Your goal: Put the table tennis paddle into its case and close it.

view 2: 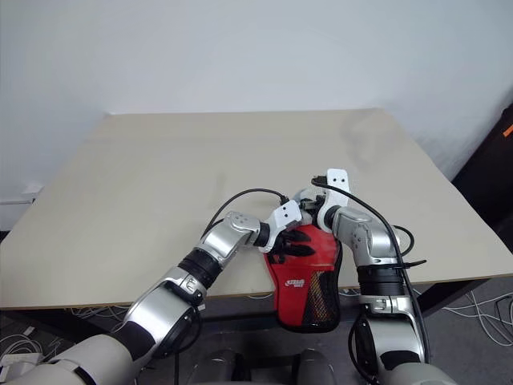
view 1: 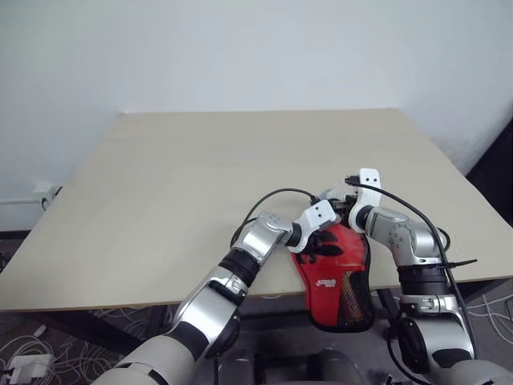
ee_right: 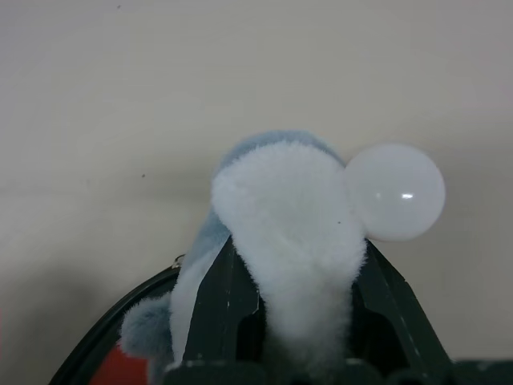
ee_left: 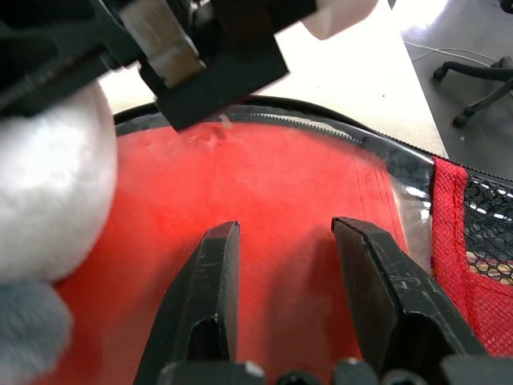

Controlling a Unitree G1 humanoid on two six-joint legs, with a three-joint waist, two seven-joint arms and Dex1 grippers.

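Our right gripper [ee_right: 292,321] is clamped on a soft plush charm [ee_right: 280,233], white fur with grey-blue trim, squeezed between the black fingers; a smooth whitish ball [ee_right: 395,192] touches the plush's side. Our left gripper [ee_left: 292,305] stands half-spread, holding nothing, its hard black fingers [ee_left: 210,297] over the case [view 1: 337,277]. The case is red fabric with a black-piped zip edge, a white logo and a black mesh pocket. It lies at the near edge of the table [view 1: 200,176], its narrow end overhanging. We cannot see the paddle. Beyond the case, the matte beige tabletop is bare out to its far edge.
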